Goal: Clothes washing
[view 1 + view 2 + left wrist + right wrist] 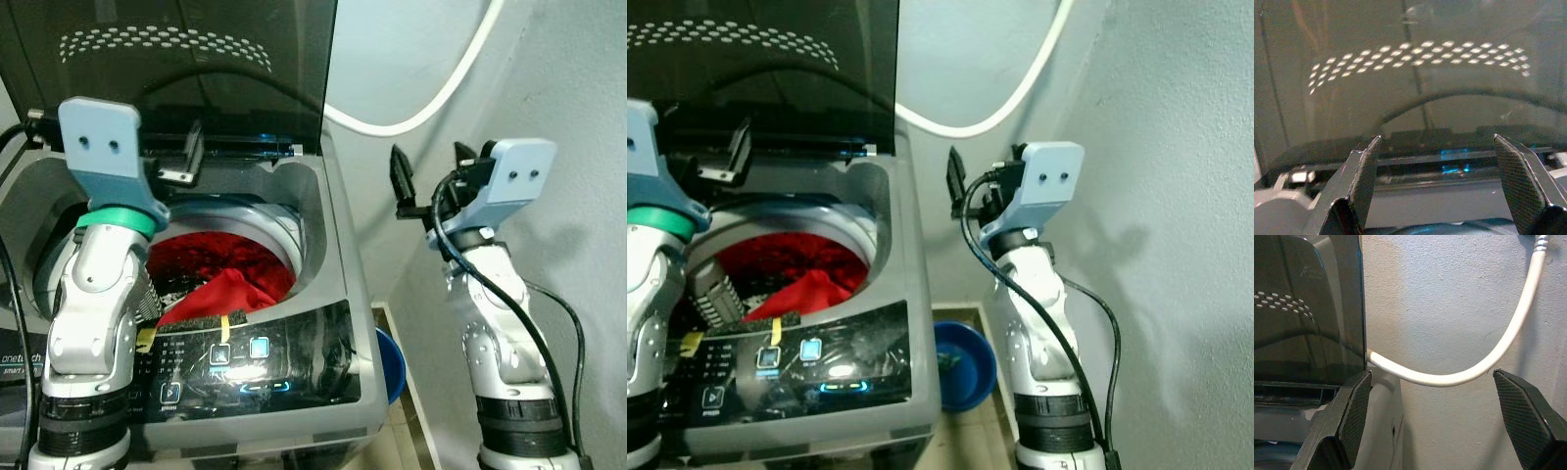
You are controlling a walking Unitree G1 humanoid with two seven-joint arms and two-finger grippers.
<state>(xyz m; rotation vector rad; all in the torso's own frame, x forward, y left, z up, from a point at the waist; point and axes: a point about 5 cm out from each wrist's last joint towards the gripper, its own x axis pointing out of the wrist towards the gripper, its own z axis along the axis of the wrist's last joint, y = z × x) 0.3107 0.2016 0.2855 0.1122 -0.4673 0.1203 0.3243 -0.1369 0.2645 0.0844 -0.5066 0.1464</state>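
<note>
Grey wall (578, 78) behind an open-lidded washing machine (333, 294); red clothes (230, 269) are seen inside its drum, partly hidden by the left arm. Left gripper (1442, 181) and right gripper (1444, 421) are spread, empty, the left above the machine, the right beside it.

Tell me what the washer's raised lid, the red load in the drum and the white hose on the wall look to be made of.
Lid: dark, see-through, glossy; looks like tinted glass or plastic. Red load: soft matte cloth, judging by its folds. Hose: smooth, bending in a curve; probably flexible plastic or rubber.
</note>
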